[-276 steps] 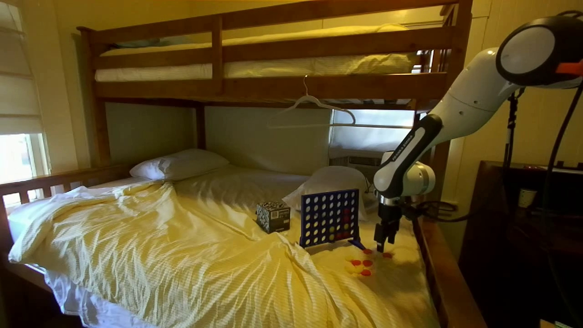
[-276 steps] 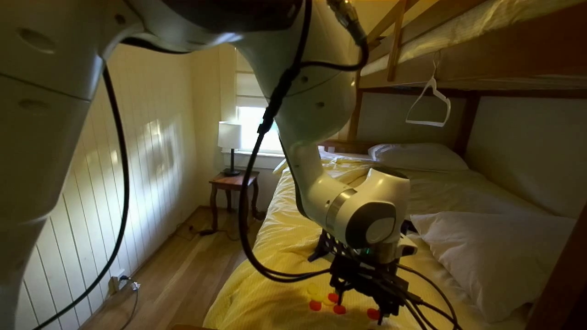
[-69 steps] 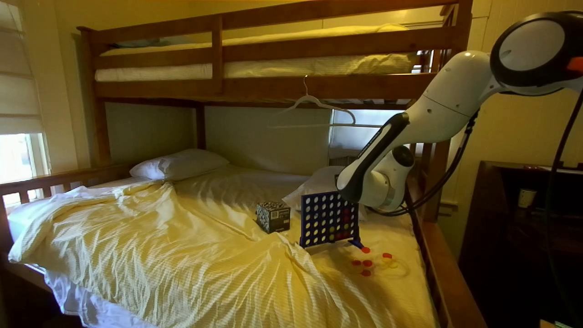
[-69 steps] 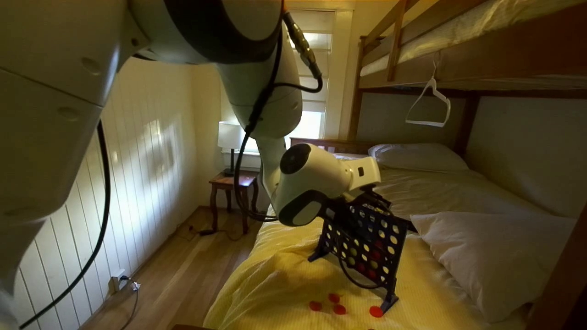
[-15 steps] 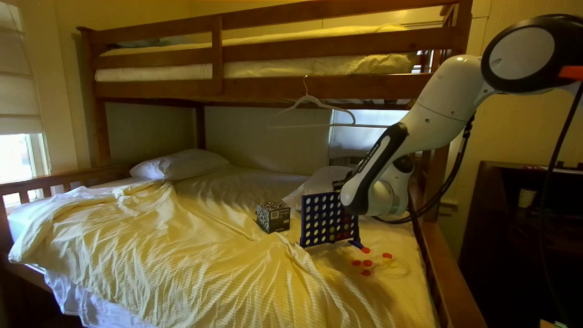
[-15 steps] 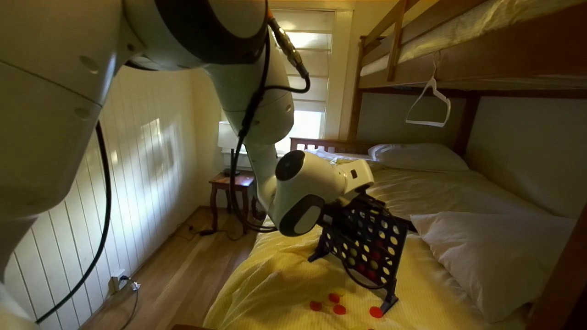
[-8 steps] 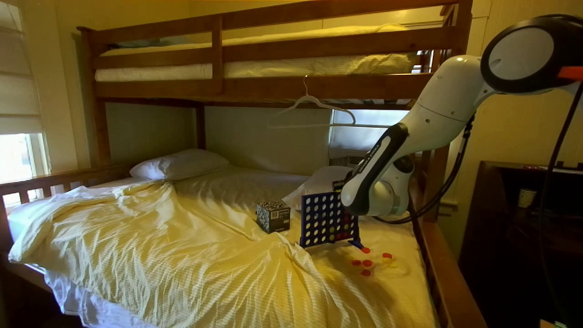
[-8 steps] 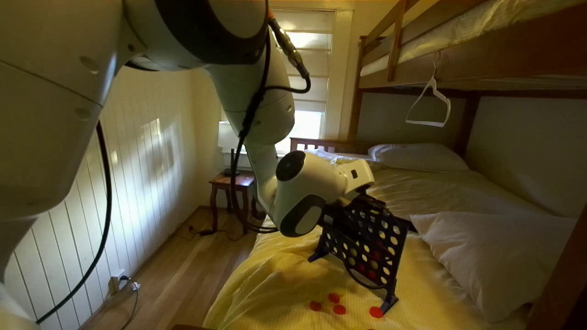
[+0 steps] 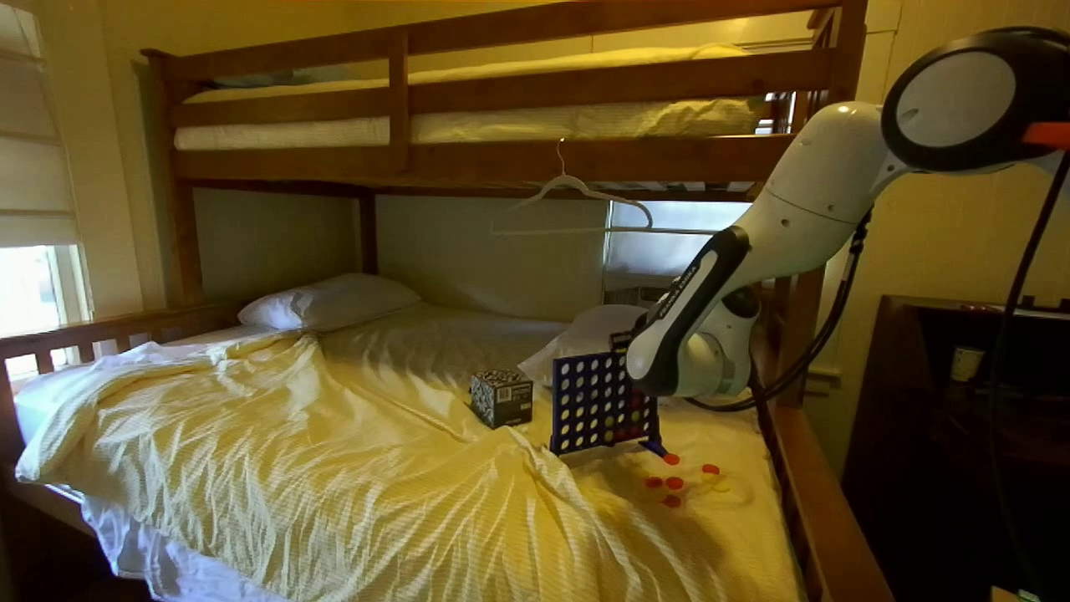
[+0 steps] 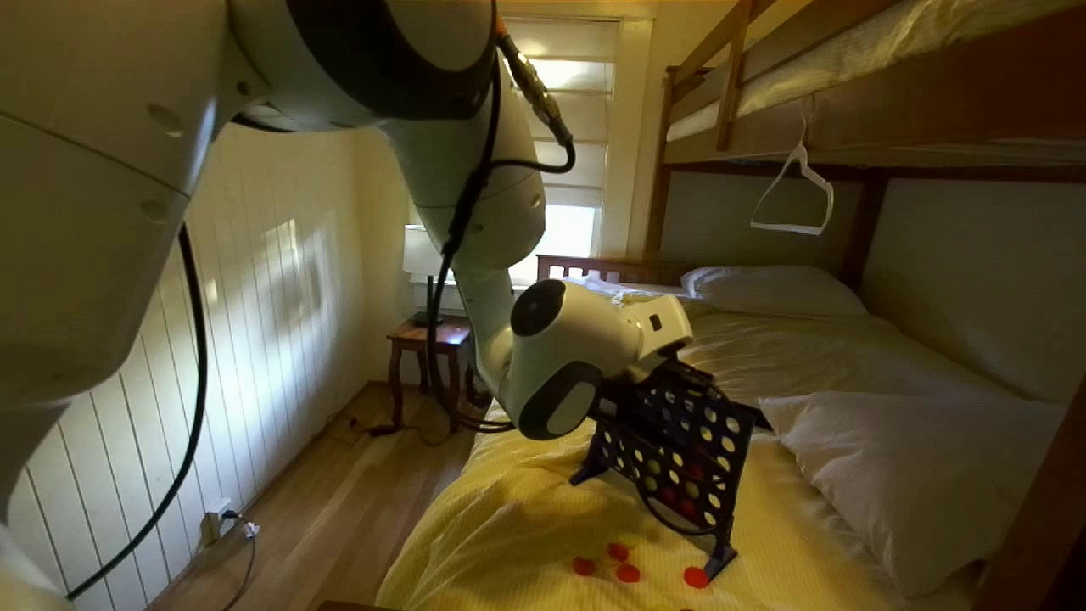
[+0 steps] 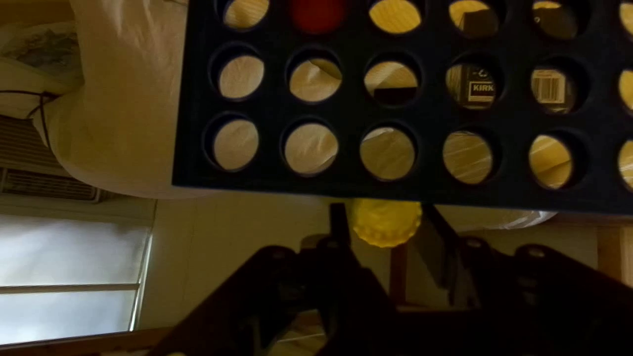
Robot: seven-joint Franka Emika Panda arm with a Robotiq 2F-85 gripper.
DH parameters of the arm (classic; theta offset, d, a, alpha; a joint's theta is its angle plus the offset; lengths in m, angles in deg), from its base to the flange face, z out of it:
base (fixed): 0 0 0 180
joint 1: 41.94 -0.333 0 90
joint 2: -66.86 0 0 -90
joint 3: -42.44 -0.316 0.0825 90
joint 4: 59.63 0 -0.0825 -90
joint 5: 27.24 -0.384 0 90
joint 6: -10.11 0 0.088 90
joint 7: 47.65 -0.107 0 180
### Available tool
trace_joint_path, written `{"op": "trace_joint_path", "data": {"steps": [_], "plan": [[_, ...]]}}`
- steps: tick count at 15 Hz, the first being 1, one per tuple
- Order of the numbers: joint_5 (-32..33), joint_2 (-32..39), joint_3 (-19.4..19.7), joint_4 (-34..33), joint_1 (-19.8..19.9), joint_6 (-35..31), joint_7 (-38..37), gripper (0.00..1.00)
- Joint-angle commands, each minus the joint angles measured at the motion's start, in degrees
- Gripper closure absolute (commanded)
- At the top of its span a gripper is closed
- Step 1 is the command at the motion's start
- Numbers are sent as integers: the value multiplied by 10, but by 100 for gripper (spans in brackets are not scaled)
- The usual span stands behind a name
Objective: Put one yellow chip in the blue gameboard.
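The blue gameboard [image 9: 587, 405] stands upright on the bed in both exterior views, with a few chips in its lower holes. Upside down, the wrist view shows the gameboard [image 11: 348, 151] with its top edge lowest in the picture. At that edge a yellow chip [image 11: 387, 225] stands on edge, its far part hidden behind the board. My gripper [image 11: 384, 208] has one finger on either side of this chip; a thin gap shows on the left, while the right finger seems to touch or overlap it. In the exterior views the arm largely hides the fingers.
Several red chips [image 9: 674, 483] and a faint yellow chip [image 9: 720, 487] lie on the bedspread before the board. Beside it sits a patterned box [image 9: 501, 400]. A pillow [image 9: 598, 324] is behind. The upper bunk rail [image 9: 501, 159] and a hanger [image 9: 564, 181] are overhead.
Since the oldest frames, my arm has gone from above the loose chips to the gameboard's top edge. Over the last second it barely moves, and the jaws have parted slightly.
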Motion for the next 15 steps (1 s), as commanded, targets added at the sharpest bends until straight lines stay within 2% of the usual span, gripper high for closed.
{"op": "trace_joint_path", "data": {"steps": [1, 4, 7, 15], "plan": [[19, 7, 8, 2, -4, -3, -18, 27], [20, 7, 9, 3, -4, -3, -19, 5], [21, 3, 6, 4, -2, -2, -26, 0], [48, -33, -5, 19, 19, 0, -85, 0]]}}
